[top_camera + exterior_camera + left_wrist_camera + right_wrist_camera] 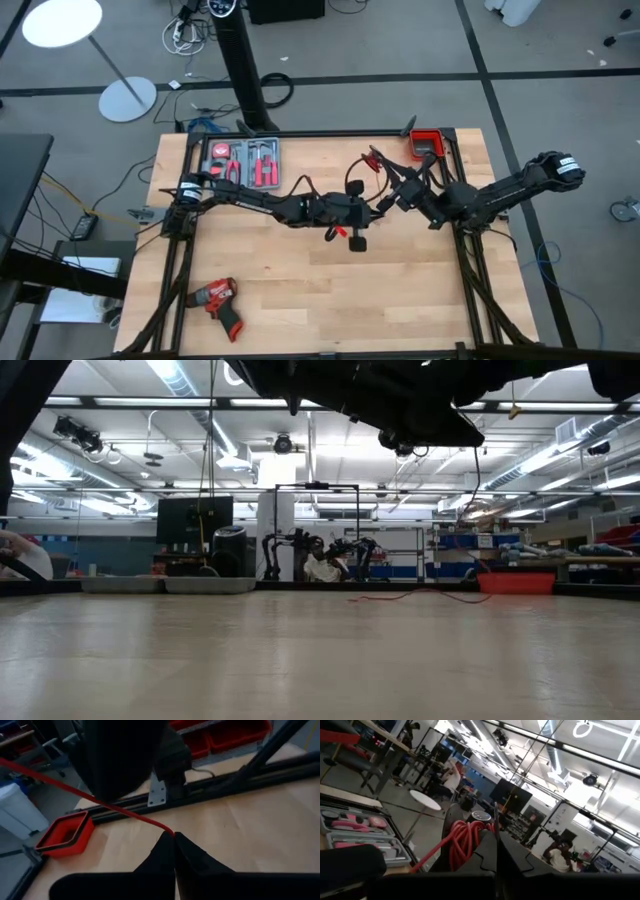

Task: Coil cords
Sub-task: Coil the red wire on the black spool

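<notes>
Red wire [100, 802] pinched in closed left claw [174, 836], its coil [465, 840] in closed right claw [496, 851].

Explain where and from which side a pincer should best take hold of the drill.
Probably the handle, from straight above: the drill lies flat on its side on the table, its handle jutting out slimmer than the red body, with bare wood around it.

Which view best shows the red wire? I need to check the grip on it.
The left wrist view: the red wire runs taut into the shut left gripper. The right wrist view shows coiled loops; the high view shows them small, the low view only a thin strand.
</notes>
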### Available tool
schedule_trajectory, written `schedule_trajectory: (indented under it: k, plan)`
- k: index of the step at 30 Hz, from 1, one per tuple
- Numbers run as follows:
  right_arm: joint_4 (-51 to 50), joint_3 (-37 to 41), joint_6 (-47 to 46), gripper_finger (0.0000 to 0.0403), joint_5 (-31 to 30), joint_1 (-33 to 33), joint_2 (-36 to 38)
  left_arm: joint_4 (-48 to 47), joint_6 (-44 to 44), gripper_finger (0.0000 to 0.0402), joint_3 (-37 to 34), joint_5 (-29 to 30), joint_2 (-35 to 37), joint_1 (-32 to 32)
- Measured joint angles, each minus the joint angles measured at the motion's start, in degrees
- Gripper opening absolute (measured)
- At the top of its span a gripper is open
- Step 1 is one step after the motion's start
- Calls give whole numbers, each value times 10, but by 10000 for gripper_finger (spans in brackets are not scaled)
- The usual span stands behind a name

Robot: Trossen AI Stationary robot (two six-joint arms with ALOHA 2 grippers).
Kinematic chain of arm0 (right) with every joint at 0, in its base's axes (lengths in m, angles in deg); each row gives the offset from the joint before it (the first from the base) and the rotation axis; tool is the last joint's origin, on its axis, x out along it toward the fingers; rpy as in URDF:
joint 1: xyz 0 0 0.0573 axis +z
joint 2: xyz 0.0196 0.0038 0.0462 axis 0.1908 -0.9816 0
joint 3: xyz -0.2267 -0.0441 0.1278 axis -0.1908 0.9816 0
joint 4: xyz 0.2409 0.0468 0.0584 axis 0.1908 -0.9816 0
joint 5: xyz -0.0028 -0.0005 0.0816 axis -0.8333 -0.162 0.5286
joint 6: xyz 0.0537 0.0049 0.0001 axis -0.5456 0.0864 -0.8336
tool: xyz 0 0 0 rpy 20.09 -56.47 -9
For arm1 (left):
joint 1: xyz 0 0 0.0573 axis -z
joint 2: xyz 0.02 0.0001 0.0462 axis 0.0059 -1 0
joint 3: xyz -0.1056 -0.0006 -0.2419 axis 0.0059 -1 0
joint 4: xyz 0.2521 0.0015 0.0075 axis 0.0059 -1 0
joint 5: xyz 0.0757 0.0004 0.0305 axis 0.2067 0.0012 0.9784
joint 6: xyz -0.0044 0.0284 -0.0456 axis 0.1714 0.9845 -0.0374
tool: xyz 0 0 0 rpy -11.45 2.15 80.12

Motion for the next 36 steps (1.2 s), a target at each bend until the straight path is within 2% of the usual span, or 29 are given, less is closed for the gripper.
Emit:
schedule_trajectory:
  k: [5, 13, 20, 23, 27, 29, 31, 36]
  plan:
    - [27, 0, 1, 0, 15, 0, 8, -32, 0, 0, 1, 36, 2, 3]
    - [56, 0, -14, 0, 34, 27, 11, -47, 28, 0, 0, 156, 1, -1]
    - [49, 0, 4, 0, -5, 83, 29, -75, 53, 0, 0, 288, 1, -14]
    - [48, 0, 6, 0, -11, 103, 37, -60, 81, 0, 0, 294, 1, -19]
    - [53, 0, -20, 0, 21, 109, 39, 3, 97, 0, -1, 218, 0, -27]
    - [54, -1, -38, 0, 37, 108, 39, 29, 110, 0, -1, 198, -1, -27]
    - [53, -1, -42, 0, 39, 110, 39, 47, 131, 0, -1, 202, -1, -27]
    - [51, -1, -42, 0, 36, 127, 39, 76, 189, 0, -2, 272, -1, -27]
